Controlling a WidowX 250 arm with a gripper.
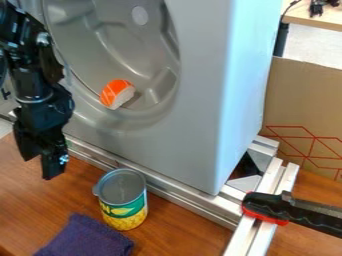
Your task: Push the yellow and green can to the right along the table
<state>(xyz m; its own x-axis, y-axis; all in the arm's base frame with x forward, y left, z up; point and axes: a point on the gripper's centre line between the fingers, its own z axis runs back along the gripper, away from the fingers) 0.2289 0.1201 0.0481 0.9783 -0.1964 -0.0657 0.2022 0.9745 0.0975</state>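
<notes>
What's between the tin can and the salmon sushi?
In the camera view, a metal rail and the grey housing's lower front lie between the tin can and the salmon sushi.

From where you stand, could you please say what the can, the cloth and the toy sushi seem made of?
The can looks like grey metal, by its slight sheen; its printed label is probably paper. The purple cloth seems a matte, fuzzy fabric, perhaps terry. The toy sushi could be plastic or rubber, going by its solid, clean-edged shape.
</notes>
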